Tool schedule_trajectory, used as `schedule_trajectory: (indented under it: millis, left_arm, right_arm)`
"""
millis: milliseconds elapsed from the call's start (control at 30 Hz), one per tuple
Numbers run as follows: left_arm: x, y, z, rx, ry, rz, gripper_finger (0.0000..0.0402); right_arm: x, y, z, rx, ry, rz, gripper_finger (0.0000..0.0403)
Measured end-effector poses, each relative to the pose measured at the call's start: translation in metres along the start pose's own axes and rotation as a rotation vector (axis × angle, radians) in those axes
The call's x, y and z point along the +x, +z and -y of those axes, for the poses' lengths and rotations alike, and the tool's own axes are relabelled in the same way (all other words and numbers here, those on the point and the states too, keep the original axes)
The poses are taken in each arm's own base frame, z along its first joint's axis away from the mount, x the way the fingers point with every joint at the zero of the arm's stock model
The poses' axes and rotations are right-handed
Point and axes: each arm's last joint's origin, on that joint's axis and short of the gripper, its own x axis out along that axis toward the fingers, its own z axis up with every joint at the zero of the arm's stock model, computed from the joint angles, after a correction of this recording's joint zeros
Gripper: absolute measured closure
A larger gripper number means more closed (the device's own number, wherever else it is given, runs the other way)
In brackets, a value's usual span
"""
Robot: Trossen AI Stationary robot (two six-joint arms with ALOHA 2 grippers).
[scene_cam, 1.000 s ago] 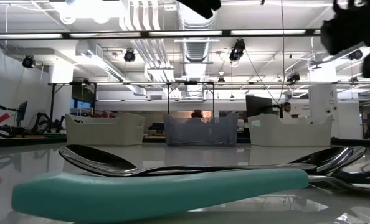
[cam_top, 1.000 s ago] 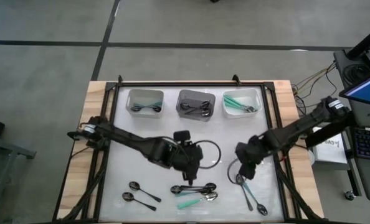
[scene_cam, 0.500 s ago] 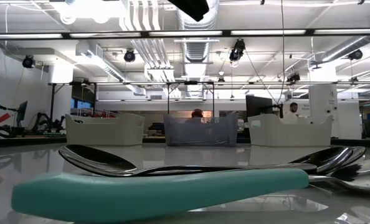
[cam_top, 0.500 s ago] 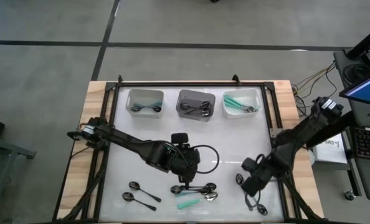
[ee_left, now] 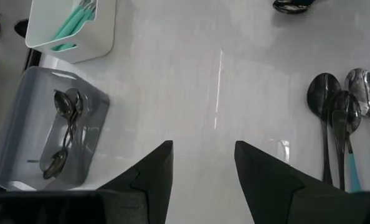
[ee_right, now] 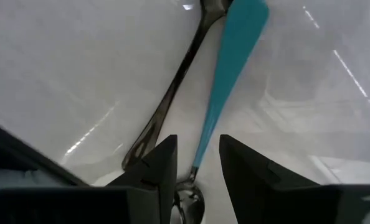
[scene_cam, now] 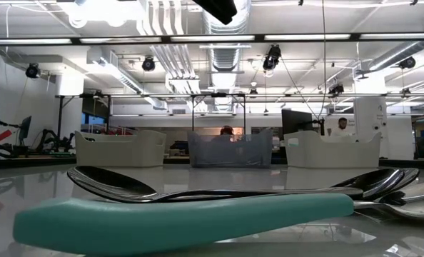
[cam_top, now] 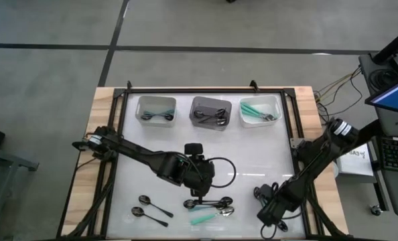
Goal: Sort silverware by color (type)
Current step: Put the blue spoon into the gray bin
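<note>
White table (cam_top: 252, 154): three bins (cam_top: 216, 112) at back; spoons (cam_top: 211, 203) at front. Left gripper (cam_top: 200, 194) above them, parted, empty. Right gripper (ee_right: 196, 163) parted, straddling teal spoon (ee_right: 232, 68).

A white table (cam_top: 252, 161) in a black frame sits on a wooden base (cam_top: 98, 107). Three bins line its far edge: a white bin (cam_top: 156, 100) at left, a grey bin (cam_top: 210, 102) in the middle, another white bin (cam_top: 259, 100) at right. A laptop (cam_top: 394, 97) and keyboard (cam_top: 390, 155) stand right of the table.
</note>
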Motion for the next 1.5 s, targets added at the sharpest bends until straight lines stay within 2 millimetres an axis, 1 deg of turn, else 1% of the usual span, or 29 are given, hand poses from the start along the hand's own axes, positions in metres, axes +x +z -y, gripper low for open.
schedule_trajectory:
  millis: [233, 433, 533, 700, 867, 1000, 1167, 1300, 1500]
  left_arm:
    - [0.000, 0.000, 0.000, 0.045, 0.000, 0.001, 0.0247]
    - [0.000, 0.002, 0.000, 0.071, -0.003, 0.017, 0.0247]
    - [0.000, 0.003, 0.000, 0.083, -0.004, 0.023, 0.0247]
    - [0.000, 0.003, 0.000, 0.086, -0.004, 0.023, 0.0247]
    - [0.000, 0.002, 0.000, 0.086, -0.004, 0.023, 0.0247]
    - [0.000, 0.002, 0.000, 0.065, -0.005, 0.022, 0.0247]
    - [0.000, 0.003, 0.000, 0.012, -0.005, 0.023, 0.0247]
    - [0.000, 0.004, 0.001, -0.067, -0.008, 0.036, 0.0247]
    - [0.002, 0.010, 0.002, -0.182, 0.016, 0.121, 0.0247]
  right_arm:
    - [0.017, 0.001, -0.004, -0.001, -0.064, -0.022, 0.0291]
    - [0.021, 0.001, -0.004, -0.004, -0.081, -0.024, 0.0295]
    - [0.021, 0.002, -0.003, -0.003, -0.086, -0.020, 0.0316]
    - [0.022, 0.002, -0.002, -0.020, -0.100, -0.019, 0.0382]
    - [0.019, 0.001, -0.001, -0.055, -0.101, -0.022, 0.0389]
    - [0.008, 0.001, 0.006, -0.071, -0.122, -0.008, 0.0390]
    - [-0.018, -0.001, 0.016, -0.107, -0.116, 0.075, 0.0391]
    - [-0.043, 0.001, 0.024, -0.153, -0.061, 0.252, 0.0391]
    - [-0.070, 0.009, 0.029, -0.274, 0.003, 0.635, 0.0391]
